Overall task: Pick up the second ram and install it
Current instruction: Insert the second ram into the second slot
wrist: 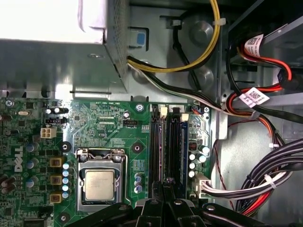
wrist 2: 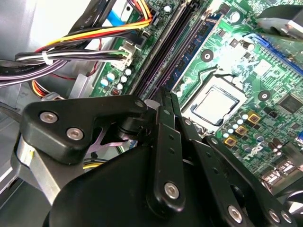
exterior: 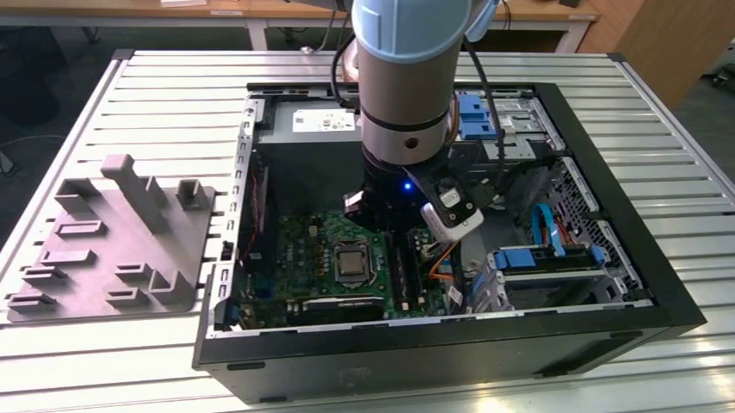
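Observation:
My gripper (wrist 2: 165, 94) is down inside the open computer case (exterior: 643, 284), its fingertips shut together right over the memory slots (wrist: 163, 142) beside the processor socket (wrist: 99, 184). A long blue-green ram stick (wrist 2: 199, 47) with dark chips stands upright along those slots, on the socket side of two black slots. I cannot tell whether the fingertips touch a stick. In the first wrist view the gripper (wrist: 165, 185) lines up with the middle slots. The arm (exterior: 402, 86) hides the slots' upper end in the exterior view.
The green motherboard (exterior: 305, 258) lies on the case floor. Bundled cables (wrist: 265, 175) run close beside the slots, with bare case metal beyond them. A grey slotted block (exterior: 115, 241) sits on the table at the exterior view's left. Blue drive brackets (exterior: 540, 258) fill the case's other side.

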{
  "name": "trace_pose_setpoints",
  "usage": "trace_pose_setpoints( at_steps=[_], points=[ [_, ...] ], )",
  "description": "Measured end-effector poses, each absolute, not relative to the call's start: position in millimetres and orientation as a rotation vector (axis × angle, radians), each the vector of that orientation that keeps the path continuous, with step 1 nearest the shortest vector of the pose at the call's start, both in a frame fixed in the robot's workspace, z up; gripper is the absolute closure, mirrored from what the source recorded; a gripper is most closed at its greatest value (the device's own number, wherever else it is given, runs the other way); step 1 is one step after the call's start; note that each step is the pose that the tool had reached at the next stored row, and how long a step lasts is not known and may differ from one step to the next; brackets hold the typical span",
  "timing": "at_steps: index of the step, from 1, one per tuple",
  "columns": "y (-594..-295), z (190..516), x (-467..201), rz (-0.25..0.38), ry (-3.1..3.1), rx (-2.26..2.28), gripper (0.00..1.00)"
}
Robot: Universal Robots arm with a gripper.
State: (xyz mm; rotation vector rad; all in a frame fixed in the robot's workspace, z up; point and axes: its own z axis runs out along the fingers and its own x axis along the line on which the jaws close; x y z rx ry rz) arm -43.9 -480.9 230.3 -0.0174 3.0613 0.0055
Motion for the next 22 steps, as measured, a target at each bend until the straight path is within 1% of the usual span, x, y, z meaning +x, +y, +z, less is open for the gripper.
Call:
trace_pose_setpoints(
  at_steps=[22],
  points=[
    [-480.8,227.1,-44.0,0.005,3.061,0.012,0.89]
  ],
)
